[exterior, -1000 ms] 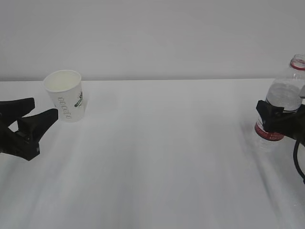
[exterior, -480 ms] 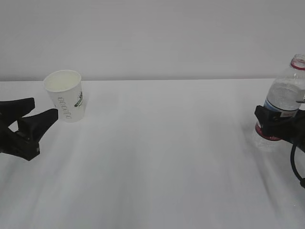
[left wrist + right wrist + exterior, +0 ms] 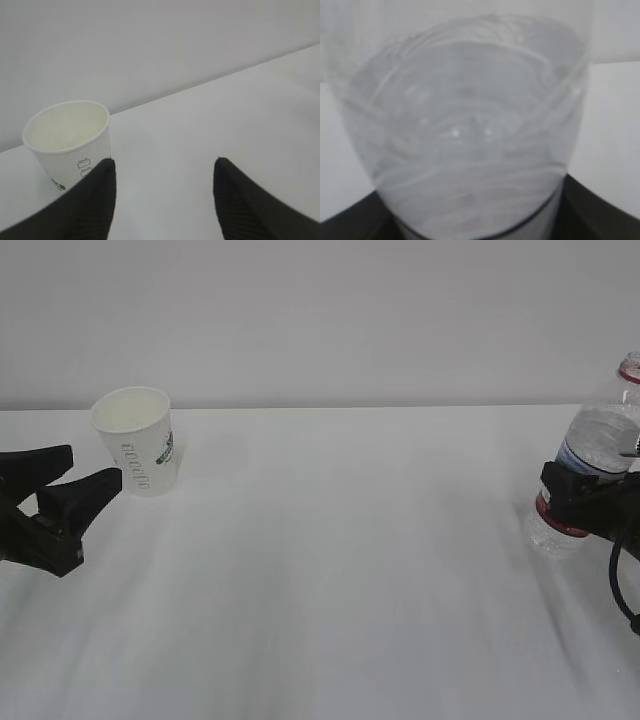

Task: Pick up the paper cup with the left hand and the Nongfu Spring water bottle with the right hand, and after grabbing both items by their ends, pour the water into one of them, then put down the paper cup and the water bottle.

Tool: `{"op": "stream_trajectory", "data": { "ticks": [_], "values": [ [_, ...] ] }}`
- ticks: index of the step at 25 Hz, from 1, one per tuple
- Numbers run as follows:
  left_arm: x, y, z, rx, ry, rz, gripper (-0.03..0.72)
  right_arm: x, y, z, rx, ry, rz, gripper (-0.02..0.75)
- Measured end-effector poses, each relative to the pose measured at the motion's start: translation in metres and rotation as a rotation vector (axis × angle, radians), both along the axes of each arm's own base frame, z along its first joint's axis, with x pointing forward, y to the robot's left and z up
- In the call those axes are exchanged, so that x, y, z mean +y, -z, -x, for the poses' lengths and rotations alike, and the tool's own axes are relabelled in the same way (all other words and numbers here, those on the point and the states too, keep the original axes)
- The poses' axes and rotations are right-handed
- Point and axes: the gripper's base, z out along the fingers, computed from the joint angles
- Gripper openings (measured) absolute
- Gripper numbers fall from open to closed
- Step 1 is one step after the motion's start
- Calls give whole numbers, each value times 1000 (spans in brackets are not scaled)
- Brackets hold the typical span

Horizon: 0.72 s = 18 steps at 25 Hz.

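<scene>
The white paper cup (image 3: 138, 443) stands upright on the table at the left, its mouth empty in the left wrist view (image 3: 67, 134). My left gripper (image 3: 95, 468) sits open just left of and below the cup; in the wrist view the left gripper (image 3: 163, 162) has its left fingertip in front of the cup's lower side and nothing between its fingers. At the far right, the Nongfu Spring water bottle (image 3: 597, 445) leans slightly, with water inside. My right gripper (image 3: 582, 496) is shut round its red-labelled lower body. The bottle (image 3: 470, 125) fills the right wrist view, black fingers (image 3: 592, 205) flanking it.
A plain white table (image 3: 350, 570) runs across the whole view, with a pale wall behind it. A black cable (image 3: 622, 585) hangs from the right arm at the right edge. Bare tabletop lies between cup and bottle.
The right gripper has closed in on the bottle, and the bottle's top has shifted right and tilted. The left gripper and the cup have not moved.
</scene>
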Motion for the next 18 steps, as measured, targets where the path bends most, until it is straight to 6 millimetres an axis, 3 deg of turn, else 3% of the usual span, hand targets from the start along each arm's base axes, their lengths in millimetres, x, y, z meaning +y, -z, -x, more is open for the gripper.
{"op": "stream_trajectory", "data": {
  "ticks": [5,18],
  "values": [
    [0,0,0,0,0,0,454,0,0,0,1,-2,0,445],
    [0,0,0,0,1,-1,453,3,0,0,0,-31,4,442]
  ]
}}
